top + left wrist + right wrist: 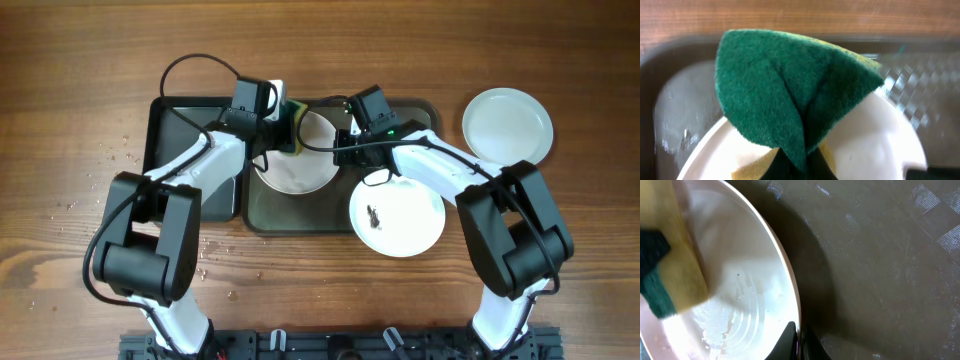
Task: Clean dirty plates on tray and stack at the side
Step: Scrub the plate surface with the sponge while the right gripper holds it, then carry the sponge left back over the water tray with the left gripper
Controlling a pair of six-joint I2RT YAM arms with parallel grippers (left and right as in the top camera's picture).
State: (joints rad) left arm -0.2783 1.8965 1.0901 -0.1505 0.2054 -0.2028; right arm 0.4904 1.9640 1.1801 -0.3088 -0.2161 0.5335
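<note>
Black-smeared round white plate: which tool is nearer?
Right. The right tool, shut on the rim of the middle white plate, sits just beyond the black-smeared white plate; the left tool, gripping the green sponge, is farther off.

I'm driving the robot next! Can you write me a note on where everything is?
Left gripper: shut on the sponge, which rests on the held plate.
Right gripper: shut on that plate's rim, over the tray.
Smeared plate: partly over the tray's front right corner, still dirty.
Third plate: on the table at the right, looks clean.
Left to do: let go of the held plate, clean the smeared plate, stack all three.
</note>
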